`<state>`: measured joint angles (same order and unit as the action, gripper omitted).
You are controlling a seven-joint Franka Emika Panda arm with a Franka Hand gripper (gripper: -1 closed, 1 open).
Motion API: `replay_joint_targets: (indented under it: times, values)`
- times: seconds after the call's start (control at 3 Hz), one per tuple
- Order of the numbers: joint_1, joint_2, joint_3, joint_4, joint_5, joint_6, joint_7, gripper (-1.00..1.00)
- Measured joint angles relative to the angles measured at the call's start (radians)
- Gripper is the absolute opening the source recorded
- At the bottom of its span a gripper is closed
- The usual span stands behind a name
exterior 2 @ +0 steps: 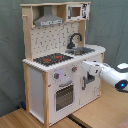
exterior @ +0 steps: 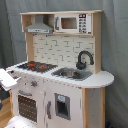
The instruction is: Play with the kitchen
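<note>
Second exterior view showed the white arm's pincer (exterior 2: pixel 90 75), state impossible to tell, just before the white-and-pale-wood toy kitchen (exterior 2: pixel 60 75) front panel; rigid, light; probably best gripped by knobs or oven handle.

1. We see a pale wooden floor (exterior 2: pixel 30 119) in the second exterior view, running along the bottom of the picture.
2. The kitchen (exterior 2: pixel 60 75) stands directly on it, upright, its white base panels meeting the boards.
3. A darker seam crosses the floor from near the middle of the kitchen's front bottom edge.
4. In the first exterior view only a small strip of the same wood (exterior: pixel 5 116) shows at the first exterior view's lower left, beside the kitchen's (exterior: pixel 60 95) base.
</note>
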<state>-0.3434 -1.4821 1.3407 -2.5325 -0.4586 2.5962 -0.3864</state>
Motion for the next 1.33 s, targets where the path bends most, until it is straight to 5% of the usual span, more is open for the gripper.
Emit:
replay_joint_targets:
  times: [0.67,1.33]
  values:
    - [-0.017,0.008,-0.068,0.023,0.0,0.025,-0.199,1.0]
    - [-0.088,0.033,-0.148,0.059,0.001,0.137,-0.363,1.0]
